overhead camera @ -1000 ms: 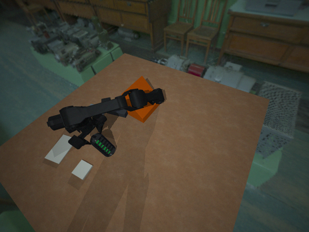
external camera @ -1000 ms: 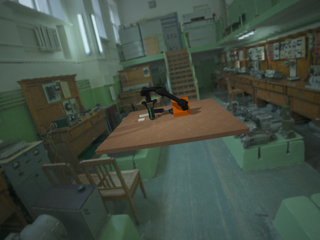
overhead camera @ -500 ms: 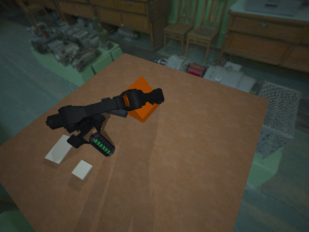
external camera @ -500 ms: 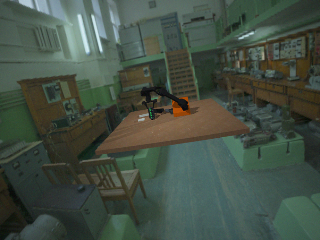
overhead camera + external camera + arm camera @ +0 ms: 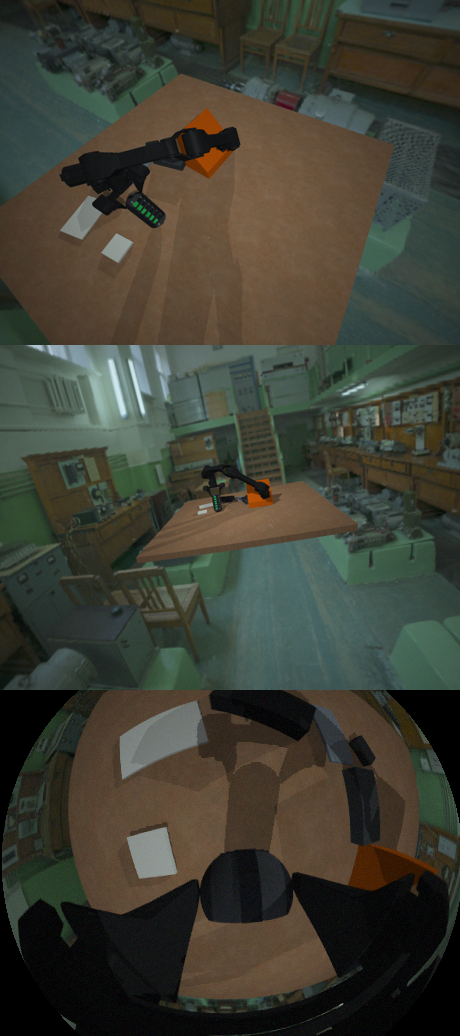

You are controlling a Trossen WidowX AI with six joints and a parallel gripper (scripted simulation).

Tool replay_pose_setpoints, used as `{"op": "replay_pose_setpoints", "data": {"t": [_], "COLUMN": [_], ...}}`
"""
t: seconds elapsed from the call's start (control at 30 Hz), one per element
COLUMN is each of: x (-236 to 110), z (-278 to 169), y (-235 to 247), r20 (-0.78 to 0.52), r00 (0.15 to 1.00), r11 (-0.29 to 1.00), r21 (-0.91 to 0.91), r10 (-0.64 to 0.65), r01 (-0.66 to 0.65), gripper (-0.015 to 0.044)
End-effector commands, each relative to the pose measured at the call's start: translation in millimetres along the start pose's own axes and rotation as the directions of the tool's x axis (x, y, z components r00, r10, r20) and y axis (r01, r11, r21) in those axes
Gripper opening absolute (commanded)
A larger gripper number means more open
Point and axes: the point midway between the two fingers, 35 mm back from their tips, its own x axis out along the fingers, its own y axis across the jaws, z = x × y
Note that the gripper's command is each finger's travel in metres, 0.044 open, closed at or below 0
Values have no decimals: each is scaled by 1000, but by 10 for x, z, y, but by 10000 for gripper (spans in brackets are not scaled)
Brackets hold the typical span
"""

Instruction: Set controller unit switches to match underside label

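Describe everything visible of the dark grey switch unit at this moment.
The switch unit is a dark grey, rounded oblong with a row of six rocker switches, green showing on all of them. It is lifted off the brown bench, hanging end-down, its switch face turned outward toward the top and exterior cameras. The claw grips its upper end between black fingers. Its underside label is not in view; the wrist camera sees only its rounded end.
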Motion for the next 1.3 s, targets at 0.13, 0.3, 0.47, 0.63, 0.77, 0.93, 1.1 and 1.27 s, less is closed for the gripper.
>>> {"op": "replay_pose_setpoints", "data": {"t": [0.13, 0.3, 0.47, 0.63, 0.77, 0.93, 1.1, 1.27], "x": [108, 128, 148, 169, 187, 209, 233, 258], "z": [61, 94, 127, 158, 183, 214, 243, 272], "y": [0, 0, -1, -1, -1, -1, -1, -1], "r20": [-7, -7, -7, -7, -7, -7, -7, -7], "r00": [1000, 1000, 1000, 1000, 1000, 1000, 1000, 1000], "r11": [1000, 1000, 1000, 1000, 1000, 1000, 1000, 1000], "r21": [-5, -5, -5, -5, -5, -5, -6, -6], "r10": [-15, -15, -15, -15, -15, -15, -15, -15], "r01": [15, 15, 15, 15, 15, 15, 15, 15], "gripper": [338, 338, 338, 338, 338, 338, 338, 338]}}
